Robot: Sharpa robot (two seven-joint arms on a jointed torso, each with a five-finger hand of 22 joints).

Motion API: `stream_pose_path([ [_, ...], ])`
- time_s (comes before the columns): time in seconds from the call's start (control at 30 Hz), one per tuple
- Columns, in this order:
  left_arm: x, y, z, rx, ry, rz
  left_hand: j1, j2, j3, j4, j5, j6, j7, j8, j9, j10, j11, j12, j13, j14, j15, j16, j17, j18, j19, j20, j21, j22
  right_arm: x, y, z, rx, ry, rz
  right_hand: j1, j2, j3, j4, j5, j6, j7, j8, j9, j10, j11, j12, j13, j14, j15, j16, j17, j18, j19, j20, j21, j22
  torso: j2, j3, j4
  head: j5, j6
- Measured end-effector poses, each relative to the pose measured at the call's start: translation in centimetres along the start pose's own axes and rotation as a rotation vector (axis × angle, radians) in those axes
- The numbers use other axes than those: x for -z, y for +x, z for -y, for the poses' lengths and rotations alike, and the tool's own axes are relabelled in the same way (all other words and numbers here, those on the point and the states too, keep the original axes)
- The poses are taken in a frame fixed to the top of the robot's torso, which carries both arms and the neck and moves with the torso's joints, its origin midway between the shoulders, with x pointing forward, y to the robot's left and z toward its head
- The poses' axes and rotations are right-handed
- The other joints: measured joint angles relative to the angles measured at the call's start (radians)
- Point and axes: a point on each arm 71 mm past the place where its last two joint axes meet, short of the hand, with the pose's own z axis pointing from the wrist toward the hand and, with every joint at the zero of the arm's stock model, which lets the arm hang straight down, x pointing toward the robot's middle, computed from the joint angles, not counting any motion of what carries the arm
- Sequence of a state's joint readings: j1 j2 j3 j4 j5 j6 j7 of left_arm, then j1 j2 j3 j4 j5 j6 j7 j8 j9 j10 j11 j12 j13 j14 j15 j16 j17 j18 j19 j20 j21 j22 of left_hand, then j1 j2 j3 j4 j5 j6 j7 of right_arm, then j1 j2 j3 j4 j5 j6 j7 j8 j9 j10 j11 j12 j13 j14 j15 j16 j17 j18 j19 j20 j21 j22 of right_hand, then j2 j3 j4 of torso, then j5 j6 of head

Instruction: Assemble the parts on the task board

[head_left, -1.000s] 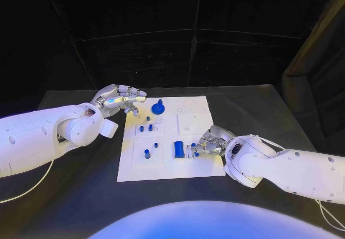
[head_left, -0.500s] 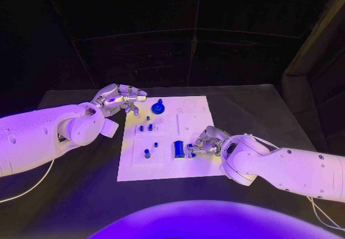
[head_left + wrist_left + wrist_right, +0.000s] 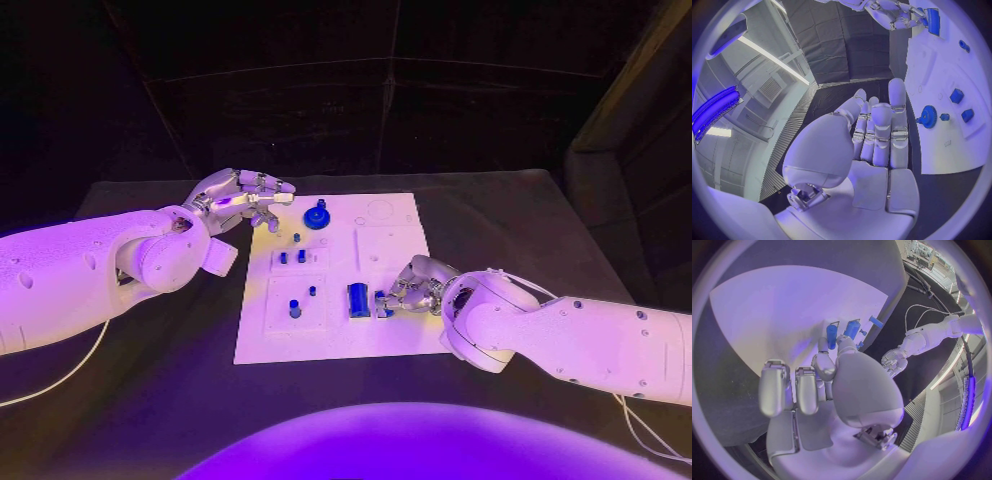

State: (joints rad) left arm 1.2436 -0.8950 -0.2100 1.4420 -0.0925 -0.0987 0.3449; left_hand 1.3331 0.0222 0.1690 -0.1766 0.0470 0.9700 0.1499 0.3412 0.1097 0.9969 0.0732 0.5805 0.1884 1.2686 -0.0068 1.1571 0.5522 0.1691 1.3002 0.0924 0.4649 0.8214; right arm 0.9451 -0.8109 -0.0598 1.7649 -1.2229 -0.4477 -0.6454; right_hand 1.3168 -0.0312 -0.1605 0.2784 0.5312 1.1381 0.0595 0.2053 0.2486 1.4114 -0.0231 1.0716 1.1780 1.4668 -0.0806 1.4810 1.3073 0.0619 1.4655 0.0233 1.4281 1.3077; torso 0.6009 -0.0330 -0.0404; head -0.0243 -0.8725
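Starting at our right hand: it sits low over the near right part of the task board, fingers curled in around a small blue peg; our right wrist view puts thumb and a finger at the peg, but whether they truly grip it we cannot tell; just beside it, toward our left, a larger blue block stands on the board. Our left hand: raised over the board's far left corner, fingers straight and close together, holding nothing, as our left wrist view shows. Further items on the board: blue gear with knob at the far edge; two small blue blocks mid-left; a short blue pin near left. Board lies on the black table.
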Motion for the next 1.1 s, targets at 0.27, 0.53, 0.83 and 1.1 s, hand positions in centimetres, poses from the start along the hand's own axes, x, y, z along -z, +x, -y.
stream_pose_path([
  [0.27, 0.0, 0.0, 0.0, 0.001, 0.0, -0.002, 0.0, 0.0, 0.0, 0.0, 0.0, 0.0, 0.0, 0.0, 0.0, 0.0, 0.0, 0.0, -0.001, 0.0, 0.0, 0.0, 0.0, 0.0, 0.0, 0.0, 0.0, 0.0, 0.0, 0.0, 0.0, 0.001, 0.001, 0.0, -0.119, 0.008, -0.067, 0.01, -0.289, 0.003, 0.003, -0.004, 0.01, -0.002, 0.002, -0.015, -0.003, 0.0, 0.0, -0.005, 0.0, 0.0, 0.0, 0.0, 0.0, -0.001, 0.0, -0.0001, 0.0, 0.001, 0.001],
  [0.53, 0.0, 0.0, 0.0, 0.001, 0.0, -0.003, 0.0, 0.0, 0.0, 0.0, 0.0, 0.0, 0.0, 0.0, 0.0, 0.0, 0.0, 0.0, -0.001, 0.0, 0.0, 0.0, 0.0, 0.0, -0.003, 0.003, 0.0, 0.0, 0.2, -0.1, 0.0, 0.001, -0.008, 0.009, -0.212, 0.006, -0.084, 0.014, -0.377, 0.003, 0.003, -0.004, 0.019, -0.004, 0.004, -0.015, -0.003, 0.0, 0.0, -0.006, 0.001, 0.0, 0.0, 0.0, 0.0, -0.003, 0.0, 0.0006, 0.0, 0.0, 0.001],
  [0.83, 0.0, 0.0, 0.0, 0.001, -0.001, -0.003, 0.0, 0.0, 0.0, 0.0, 0.0, 0.0, 0.0, 0.0, 0.0, -0.004, 0.004, 0.0, -0.001, 0.0, 0.0, 0.0, -0.001, 0.0, -0.003, 0.003, 0.0, 0.0, 0.7, -0.2, -0.1, 0.007, -0.026, 0.013, -0.237, 0.026, -0.08, 0.011, -0.326, 0.003, 0.003, -0.004, 0.027, -0.004, 0.004, -0.015, 0.003, 0.0, 0.0, -0.005, 0.001, 0.0, 0.0, 0.0, 0.0, 0.0, 0.0, 0.0012, -0.0005, 0.0, 0.0],
  [1.1, 0.0, 0.0, 0.0, 0.001, -0.001, -0.003, 0.0, 0.0, 0.0, 0.0, 0.0, 0.0, 0.0, 0.0, 0.0, -0.004, 0.004, 0.0, -0.001, 0.0, 0.0, 0.0, -0.001, 0.0, -0.003, 0.003, 0.0, 0.0, 1.4, -0.3, -0.1, 0.014, -0.042, 0.013, -0.223, 0.046, -0.074, 0.008, -0.288, 0.003, 0.003, -0.004, 0.032, -0.004, 0.004, -0.015, 0.007, 0.0, 0.0, -0.005, 0.001, 0.0, 0.0, 0.0, 0.0, 0.0, -0.001, 0.0015, -0.0035, 0.0, 0.001],
])
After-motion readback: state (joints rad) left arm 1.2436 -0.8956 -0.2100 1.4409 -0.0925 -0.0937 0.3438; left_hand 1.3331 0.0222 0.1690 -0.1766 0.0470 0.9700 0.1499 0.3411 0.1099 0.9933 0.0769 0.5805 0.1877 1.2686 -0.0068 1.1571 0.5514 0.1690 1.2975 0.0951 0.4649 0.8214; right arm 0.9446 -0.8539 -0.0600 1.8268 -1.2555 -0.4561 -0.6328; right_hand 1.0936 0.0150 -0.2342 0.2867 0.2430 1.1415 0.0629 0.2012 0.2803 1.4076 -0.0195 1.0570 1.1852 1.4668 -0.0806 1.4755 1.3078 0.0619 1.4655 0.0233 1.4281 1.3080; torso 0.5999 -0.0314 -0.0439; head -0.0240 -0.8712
